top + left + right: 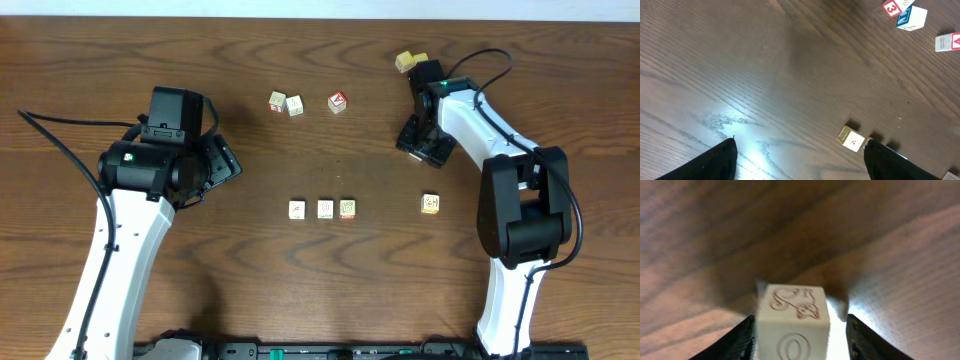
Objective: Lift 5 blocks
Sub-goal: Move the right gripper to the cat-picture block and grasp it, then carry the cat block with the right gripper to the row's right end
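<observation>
Right gripper (pixel 800 330) is placed around a block (pixel 792 325), jaws not yet shut.
A gap is seen at one finger; the other perhaps touches. Left gripper (pixel 800 145) is held wide open above the table (pixel 740 60); three blocks (pixel 325 208) are lined up mid-table.

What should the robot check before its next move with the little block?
1. The cream wooden cube with red print sits inside the right gripper: ok.
2. Both fingers press on it: not ok; a gap shows on one side.
3. The cube stands upright, not tilted: ok.
4. The left gripper is open and empty: ok.
5. The row of three cream cubes lies away from both grippers on the brown wooden table: ok.
</observation>
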`<state>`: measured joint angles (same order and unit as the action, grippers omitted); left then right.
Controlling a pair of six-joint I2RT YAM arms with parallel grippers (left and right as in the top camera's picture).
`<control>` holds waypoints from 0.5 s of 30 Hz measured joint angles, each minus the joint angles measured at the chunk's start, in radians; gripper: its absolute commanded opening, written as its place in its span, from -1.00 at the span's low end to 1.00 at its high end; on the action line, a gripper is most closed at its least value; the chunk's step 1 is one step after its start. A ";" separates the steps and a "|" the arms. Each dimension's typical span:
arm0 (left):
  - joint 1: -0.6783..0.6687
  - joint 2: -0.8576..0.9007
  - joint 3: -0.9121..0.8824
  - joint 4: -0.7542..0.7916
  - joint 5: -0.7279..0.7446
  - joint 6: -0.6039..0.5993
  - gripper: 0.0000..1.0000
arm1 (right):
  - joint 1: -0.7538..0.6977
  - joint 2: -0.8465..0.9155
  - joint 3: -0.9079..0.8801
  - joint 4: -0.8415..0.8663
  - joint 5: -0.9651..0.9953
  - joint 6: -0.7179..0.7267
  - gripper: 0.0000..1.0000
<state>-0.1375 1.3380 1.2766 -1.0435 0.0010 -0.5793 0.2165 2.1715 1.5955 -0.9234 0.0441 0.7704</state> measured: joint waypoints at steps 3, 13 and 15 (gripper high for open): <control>0.000 0.000 0.000 0.000 0.000 0.000 0.63 | 0.000 0.000 0.000 0.035 0.001 -0.043 -0.11; 0.000 0.000 0.000 0.000 -0.001 0.000 0.63 | 0.000 0.000 0.000 0.039 -0.009 -0.179 -0.32; 0.000 0.000 0.000 0.000 0.000 0.000 0.63 | 0.000 0.000 0.000 0.026 -0.033 -0.213 -0.32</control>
<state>-0.1375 1.3380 1.2766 -1.0435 0.0006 -0.5793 0.2165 2.1715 1.5955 -0.8970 0.0113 0.5575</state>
